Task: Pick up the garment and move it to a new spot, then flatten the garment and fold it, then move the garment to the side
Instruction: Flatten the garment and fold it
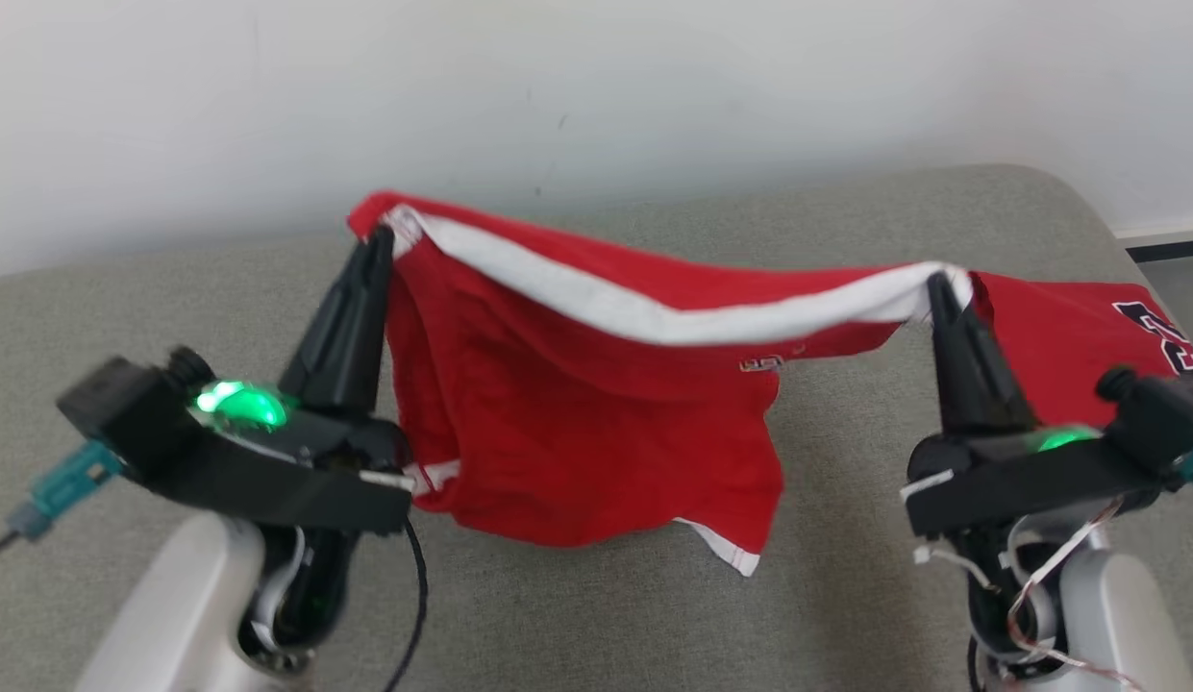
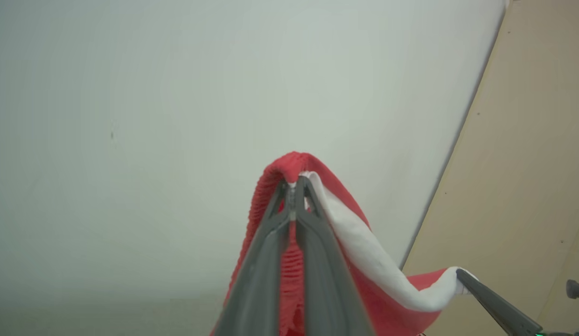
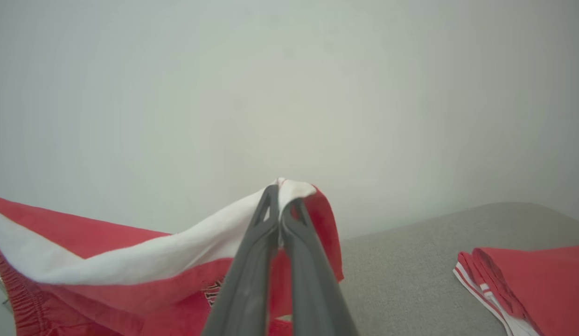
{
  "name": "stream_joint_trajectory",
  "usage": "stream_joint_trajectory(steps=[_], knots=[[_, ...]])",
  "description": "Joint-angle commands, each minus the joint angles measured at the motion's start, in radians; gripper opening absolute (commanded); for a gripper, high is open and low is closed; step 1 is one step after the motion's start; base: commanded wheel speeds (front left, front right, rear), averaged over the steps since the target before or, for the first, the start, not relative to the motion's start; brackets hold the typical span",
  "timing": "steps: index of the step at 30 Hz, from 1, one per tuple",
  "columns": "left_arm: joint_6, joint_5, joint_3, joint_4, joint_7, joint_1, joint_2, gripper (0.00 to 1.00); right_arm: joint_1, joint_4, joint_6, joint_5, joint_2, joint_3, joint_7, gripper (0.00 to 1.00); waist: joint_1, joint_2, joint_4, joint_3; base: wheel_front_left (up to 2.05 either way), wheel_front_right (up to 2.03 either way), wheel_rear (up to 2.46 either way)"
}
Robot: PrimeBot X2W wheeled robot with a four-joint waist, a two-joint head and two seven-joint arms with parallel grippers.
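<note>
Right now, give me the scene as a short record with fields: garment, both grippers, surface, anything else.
garment: red, white band, held up at two ends, rest drooping
left gripper: shut on the garment's left end
right gripper: shut on the white band
surface: grey, padded, beneath the garment
other: second red garment, lying folded at far right

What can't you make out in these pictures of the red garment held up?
- Head view: the logo on the garment is too small to read.
- Head view: the other red garment and its dark print are cut off by the right edge.
- Left wrist view: the left gripper covers the cloth below its pinch.
</note>
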Motion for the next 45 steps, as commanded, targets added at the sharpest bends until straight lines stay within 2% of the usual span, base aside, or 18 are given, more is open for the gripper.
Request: stream_joint_trajectory(steps=[1, 8, 13, 19, 24, 33, 45], knots=[[0.001, -0.017, 0.003, -0.013, 0.006, -0.028, 0.012, 0.00, -0.021, -0.015, -0.002, 0.012, -0.008, -0.002, 0.005, 0.00, 0.0000, 0.0000, -0.003, -0.003, 0.00, 0.00, 0.00], [0.001, -0.100, 0.017, -0.056, 0.038, -0.111, 0.052, 0.00, -0.099, -0.066, -0.002, 0.053, -0.016, -0.019, 0.015, 0.00, 0.0000, 0.0000, -0.010, -0.010, 0.00, 0.00, 0.00], [0.001, -0.160, 0.012, -0.080, 0.058, -0.146, 0.069, 0.00, -0.146, -0.102, -0.002, 0.084, -0.009, -0.034, -0.024, 0.00, 0.0000, 0.0000, -0.010, -0.010, 0.00, 0.00, 0.00], [0.001, -0.237, 0.029, -0.086, 0.048, -0.161, 0.055, 0.00, -0.181, -0.119, -0.002, 0.084, -0.004, -0.039, -0.080, 0.00, 0.0000, 0.0000, -0.011, -0.020, 0.00, 0.00, 0.00], [0.001, -0.236, 0.020, -0.071, 0.059, -0.150, 0.075, 0.00, -0.194, -0.106, -0.002, 0.077, -0.006, -0.030, -0.078, 0.00, 0.0000, 0.0000, -0.012, -0.021, 0.00, 0.00, 0.00], [0.002, -0.234, -0.002, 0.025, 0.039, -0.176, 0.032, 0.00, -0.280, 0.028, -0.002, 0.055, -0.033, 0.010, -0.066, 0.00, 0.0000, 0.0000, -0.015, 0.011, 0.00, 0.00, 0.00], [0.002, -0.222, -0.003, 0.205, 0.006, -0.340, -0.018, 0.00, -0.554, 0.304, -0.002, 0.062, -0.078, 0.119, -0.118, 0.00, 0.0000, 0.0000, -0.026, 0.121, 0.00, 0.00, 0.00]])
